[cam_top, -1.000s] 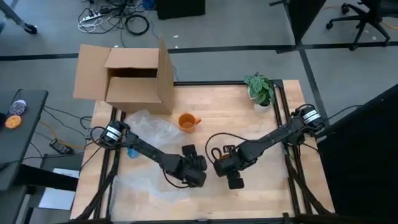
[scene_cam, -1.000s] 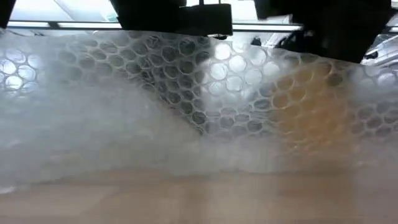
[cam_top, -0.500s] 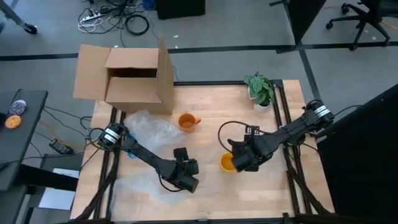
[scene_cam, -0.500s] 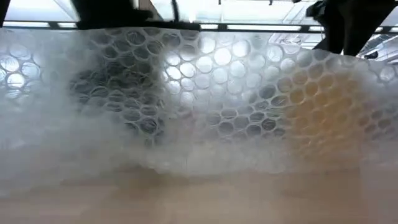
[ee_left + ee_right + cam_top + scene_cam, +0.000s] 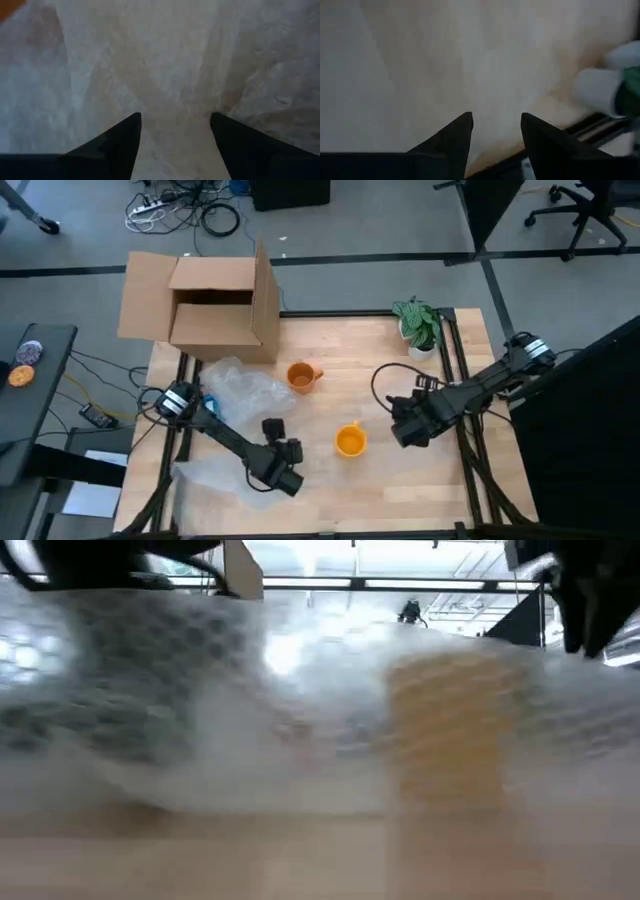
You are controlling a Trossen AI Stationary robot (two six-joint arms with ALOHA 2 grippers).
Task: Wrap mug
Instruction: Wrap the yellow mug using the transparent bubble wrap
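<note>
An orange mug (image 5: 349,441) stands upright on the wooden table, right of centre; in the low view it shows through the wrap as an orange mug (image 5: 455,730). A second orange mug (image 5: 302,376) stands farther back. Clear bubble wrap (image 5: 238,392) lies crumpled over the table's left half and fills the low view as bubble wrap (image 5: 200,720). My left gripper (image 5: 287,480) is open over the wrap's near part, with the wrap (image 5: 175,75) under its fingers. My right gripper (image 5: 402,434) is open over bare wood, right of the nearer mug, with nothing between its fingers (image 5: 496,116). My left gripper stands with open fingers (image 5: 125,135) pointing down at the bubble wrap, where a creased ridge (image 5: 165,105) runs toward the gap. I cannot tell whether the fingers touch the wrap.
An open cardboard box (image 5: 205,305) stands at the far left corner. A small potted plant (image 5: 420,325) stands at the far right, and its white pot (image 5: 600,87) shows in the right wrist view. Bare wood lies between the two mugs and along the near right.
My right gripper has drawn back toward the table's right edge, away from the nearer mug, which now stands free on the table. My left gripper has gone toward the near left. In the low view the wrap has sunk lower in front of the mug.
</note>
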